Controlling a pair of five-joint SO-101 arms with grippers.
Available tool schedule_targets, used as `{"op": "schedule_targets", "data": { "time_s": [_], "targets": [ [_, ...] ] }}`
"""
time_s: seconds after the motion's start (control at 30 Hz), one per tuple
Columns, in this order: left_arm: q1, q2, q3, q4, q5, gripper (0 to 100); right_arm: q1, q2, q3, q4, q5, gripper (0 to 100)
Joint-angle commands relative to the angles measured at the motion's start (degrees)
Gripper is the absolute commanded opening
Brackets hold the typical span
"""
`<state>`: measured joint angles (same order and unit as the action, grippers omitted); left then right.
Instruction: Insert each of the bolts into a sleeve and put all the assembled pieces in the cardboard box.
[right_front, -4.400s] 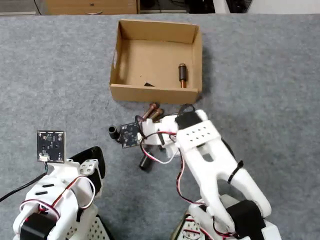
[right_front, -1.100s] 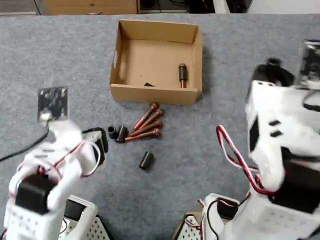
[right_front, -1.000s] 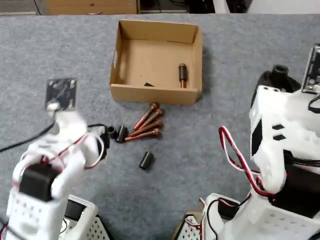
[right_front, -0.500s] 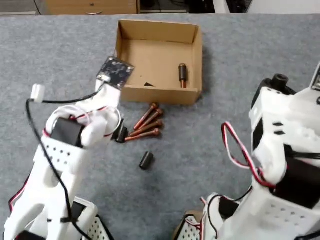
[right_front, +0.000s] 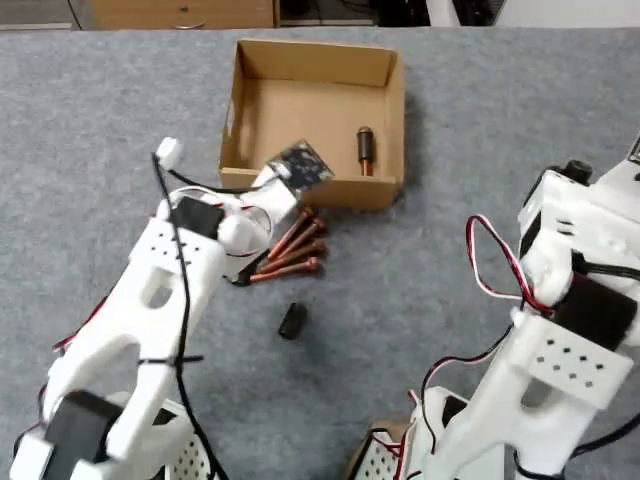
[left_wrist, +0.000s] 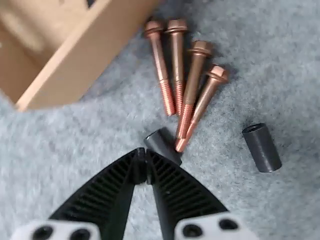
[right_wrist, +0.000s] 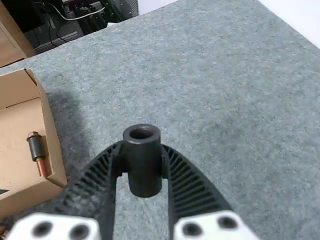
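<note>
The grey table (right_front: 500, 120) carries both arms. The left arm (right_front: 160, 290) stretches to the front of the cardboard box (right_front: 350, 190), and the right arm (right_front: 570, 290) stands well apart at the far side. One assembled piece (right_front: 365, 150) already lies in the box against its right wall. The right gripper (right_wrist: 142, 155) is clenched on a black sleeve (right_wrist: 142, 172), held with its open bore facing the wrist camera. The left gripper (left_wrist: 142, 170) is pressed closed with nothing between its tips. Four copper bolts (left_wrist: 191, 95) lie fanned on the table just in front of the box. Their heads point toward the box and their threaded ends toward the left gripper, so their long axes run away from it, roughly in line with its reach. A second sleeve (left_wrist: 161, 144) lies between the left gripper's tips and the bolt ends, touching or nearly touching the nearest thread (contact is hard to judge). A third sleeve (left_wrist: 261, 148) lies off to one side. The left arm is plainly nearer the bolts. To take one, I judge it must open, pass the second sleeve and close across a shank.
</note>
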<state>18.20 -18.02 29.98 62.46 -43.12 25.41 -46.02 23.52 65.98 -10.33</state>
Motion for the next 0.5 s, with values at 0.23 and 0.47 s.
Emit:
{"op": "schedule_targets", "data": {
  "time_s": [0.23, 0.47],
  "targets": [
    [4.13, 8.13, -3.08, -8.44, -15.65, 2, 0.57, -0.66, 6.99, -7.82, 0.00, 0.2],
    [9.05, 13.76, -3.08, -15.47, -15.74, 2, 0.57, -0.66, 11.21, -9.41, 0.00, 0.2]
  ]
}}
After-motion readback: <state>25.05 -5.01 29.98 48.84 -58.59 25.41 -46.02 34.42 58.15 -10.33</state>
